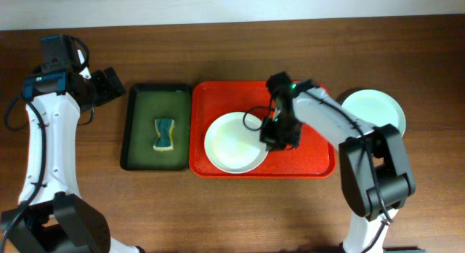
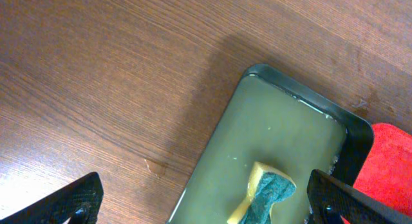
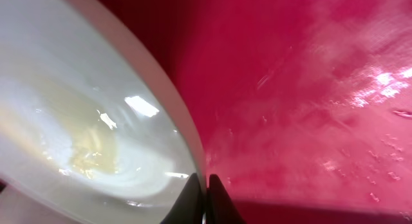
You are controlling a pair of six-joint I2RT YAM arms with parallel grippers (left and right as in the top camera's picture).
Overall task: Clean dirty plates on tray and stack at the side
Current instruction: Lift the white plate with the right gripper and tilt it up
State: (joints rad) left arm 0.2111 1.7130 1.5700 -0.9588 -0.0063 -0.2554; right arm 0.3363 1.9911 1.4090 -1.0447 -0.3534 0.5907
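On the left part of the red tray (image 1: 312, 151) a white plate (image 1: 231, 142) is seen lying flat, with a faint yellowish smear (image 3: 84, 150) at its centre. Its right rim is pinched by the right hand (image 1: 269, 135), which is clenched upon the edge. A pale green plate (image 1: 374, 107) is set on the bench (image 1: 218, 209) just beside the tray's right end. The left hand (image 1: 115, 83) is held released, fingers wide apart, above the bench near the dark green tray (image 1: 138, 111), in which a sponge (image 1: 165, 134) is laid.
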